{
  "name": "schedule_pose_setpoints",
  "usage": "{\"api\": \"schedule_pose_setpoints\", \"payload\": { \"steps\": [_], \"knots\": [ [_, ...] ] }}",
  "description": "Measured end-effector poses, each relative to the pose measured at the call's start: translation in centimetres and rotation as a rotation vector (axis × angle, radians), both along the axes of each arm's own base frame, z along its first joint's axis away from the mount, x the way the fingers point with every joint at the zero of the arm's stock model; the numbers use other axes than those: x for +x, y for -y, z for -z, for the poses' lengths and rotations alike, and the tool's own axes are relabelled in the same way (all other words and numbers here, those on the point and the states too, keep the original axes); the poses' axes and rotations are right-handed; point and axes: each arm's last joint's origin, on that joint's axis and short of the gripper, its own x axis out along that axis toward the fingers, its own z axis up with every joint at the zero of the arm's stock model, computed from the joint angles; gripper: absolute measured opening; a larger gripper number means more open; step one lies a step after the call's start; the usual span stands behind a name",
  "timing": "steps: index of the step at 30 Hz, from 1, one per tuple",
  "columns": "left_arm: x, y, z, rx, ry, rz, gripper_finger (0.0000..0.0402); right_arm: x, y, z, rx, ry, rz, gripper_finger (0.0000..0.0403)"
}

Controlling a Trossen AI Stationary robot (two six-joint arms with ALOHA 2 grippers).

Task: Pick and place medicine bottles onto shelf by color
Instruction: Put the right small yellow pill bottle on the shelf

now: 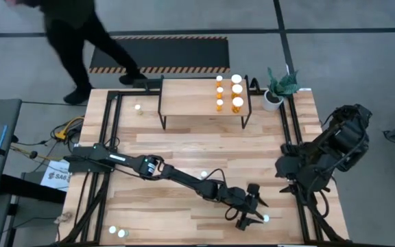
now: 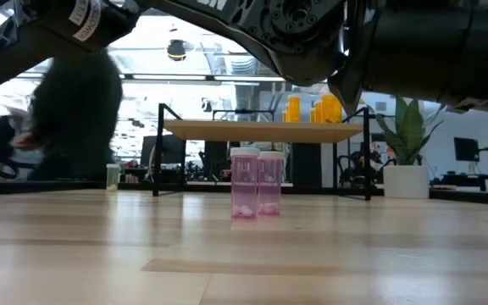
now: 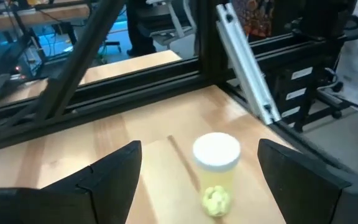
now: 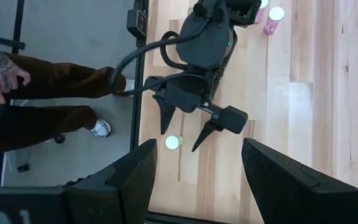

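Note:
A small greenish medicine bottle (image 3: 216, 171) with a white cap stands upright on the table near its front right corner. My left gripper (image 3: 199, 148) is open, one finger on each side of the bottle and clear of it; the right wrist view shows this from above, with the bottle (image 4: 173, 142) by the left gripper (image 4: 180, 139). The shelf (image 1: 187, 99) stands at the far middle and carries several orange bottles (image 1: 236, 92) at its right end. My right gripper (image 4: 197, 174) hangs open and high over the right side.
Two pink bottles (image 2: 257, 182) stand mid-table in front of the shelf. A greenish bottle (image 1: 137, 107) stands far left, and two more (image 1: 117, 232) near the front left corner. A potted plant (image 1: 276, 92) stands right of the shelf. A person (image 1: 81, 41) walks beyond the far left corner.

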Motion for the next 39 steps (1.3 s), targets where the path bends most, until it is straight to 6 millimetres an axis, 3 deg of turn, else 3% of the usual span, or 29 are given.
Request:
{"api": "schedule_pose_setpoints", "payload": {
  "steps": [13,21,34,39],
  "knots": [
    [0.0,0.0,-0.1,0.012,0.013,0.055,0.0282,0.6,0.7,0.0,-0.001,0.000,0.043,0.0255],
    [0.1,0.0,2.3,-0.033,-0.004,0.061,0.0282,1.1,0.3,0.3,0.002,-0.022,0.071,0.0255],
    [0.2,-0.1,1.7,-0.001,0.021,0.048,0.0281,0.6,-0.7,0.5,0.018,-0.042,0.065,0.0255],
    [-0.3,-0.6,-1.1,0.072,-0.086,-0.011,0.0281,-1.3,-2.5,0.5,0.051,-0.046,0.112,0.0255]
  ]
}}
